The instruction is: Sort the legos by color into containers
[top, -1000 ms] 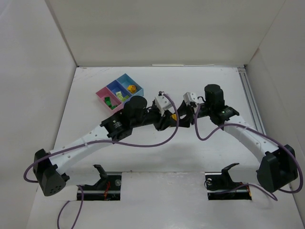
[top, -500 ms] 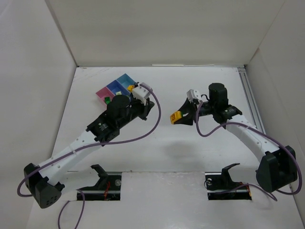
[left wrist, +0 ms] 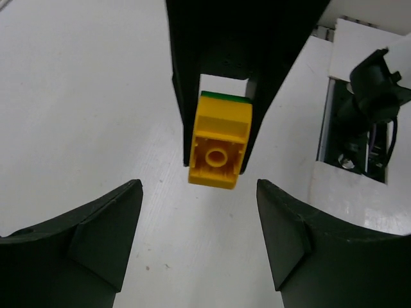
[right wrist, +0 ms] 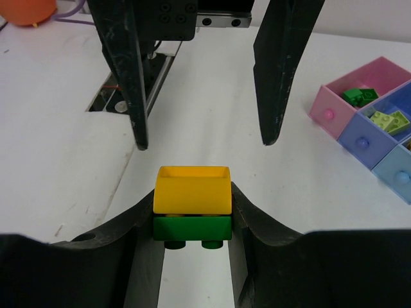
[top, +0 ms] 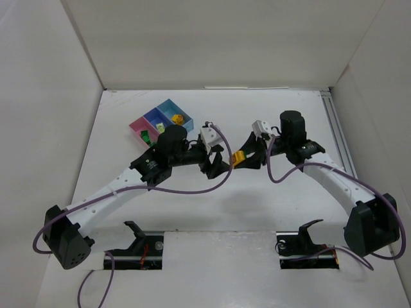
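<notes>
My right gripper [right wrist: 192, 208] is shut on a stacked pair of legos, an orange-yellow brick [right wrist: 192, 189] joined to a dark green brick [right wrist: 192, 228], held above the table. In the top view it [top: 243, 158] holds them at the table's middle. My left gripper [top: 220, 165] is open and empty and faces the pair from the left. In the left wrist view the yellow brick [left wrist: 219, 147] hangs just beyond my open left gripper [left wrist: 199, 240]. The tray of containers [top: 136, 124] holds green, lime and yellow bricks.
The tray stands at the back left, with pink and blue compartments; it also shows in the right wrist view [right wrist: 334, 96]. The left fingers [right wrist: 125, 70] hang in front of the held bricks. White walls enclose the table on three sides.
The left gripper swung from beside the right gripper to the left, then back right to face the held bricks. The right gripper kept its hold and barely moved.
</notes>
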Controlling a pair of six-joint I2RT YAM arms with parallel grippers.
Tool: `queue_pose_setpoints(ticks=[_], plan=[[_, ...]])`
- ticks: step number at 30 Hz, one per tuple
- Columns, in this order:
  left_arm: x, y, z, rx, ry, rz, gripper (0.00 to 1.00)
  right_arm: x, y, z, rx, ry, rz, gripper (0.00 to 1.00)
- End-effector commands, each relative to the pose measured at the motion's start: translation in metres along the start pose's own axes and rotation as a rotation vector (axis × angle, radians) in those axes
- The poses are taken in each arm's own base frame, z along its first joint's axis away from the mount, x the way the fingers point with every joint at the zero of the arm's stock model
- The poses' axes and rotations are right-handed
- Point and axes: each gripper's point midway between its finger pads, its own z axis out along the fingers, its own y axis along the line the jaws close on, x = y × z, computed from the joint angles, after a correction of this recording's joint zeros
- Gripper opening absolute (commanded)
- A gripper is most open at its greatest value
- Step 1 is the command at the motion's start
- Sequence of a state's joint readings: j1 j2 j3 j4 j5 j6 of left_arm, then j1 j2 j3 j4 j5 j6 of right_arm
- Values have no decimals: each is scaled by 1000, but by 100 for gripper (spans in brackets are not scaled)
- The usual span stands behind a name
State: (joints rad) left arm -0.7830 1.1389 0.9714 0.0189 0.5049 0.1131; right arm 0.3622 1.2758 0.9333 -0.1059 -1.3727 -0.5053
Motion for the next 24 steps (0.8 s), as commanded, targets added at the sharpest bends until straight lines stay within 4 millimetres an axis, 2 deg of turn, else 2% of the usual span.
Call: queue_pose_setpoints(ticks=[1,3,5,11,13,14,15,19,21,22,24], plan=[[-32,-25,-2,158,-104,93,69,-20,5,5,-56,-31,-73,0],[-29,-23,1,158,-96,97,69,-20,5,5,-56,-31,-73,0],[-35,-24,2,168,-105,103,69,-22,4,7,-55,-28,-82,0],[-26,-21,24,150,-41,84,54,-22,8,10,-67,-27,-74,0],[-29,-19,25,141,-38,82,48,-21,8,12,-66,-23,-75,0],[-25,-20,29,156,-25,75,45,-21,8,12,-66,-23,-75,0],[-25,-20,29,156,-25,75,39,-21,7,12,-58,-19,-75,0],[-32,-21,26,154,-47,78,28,-20,5,12,-50,-15,-84,0],[-37,-25,19,162,-71,100,28,-16,7,12,-52,-11,-65,0],[-32,-26,18,162,-63,96,28,-16,6,12,-52,-11,-75,0],[-40,-29,11,160,-97,115,29,-12,7,12,-52,-10,-67,0]])
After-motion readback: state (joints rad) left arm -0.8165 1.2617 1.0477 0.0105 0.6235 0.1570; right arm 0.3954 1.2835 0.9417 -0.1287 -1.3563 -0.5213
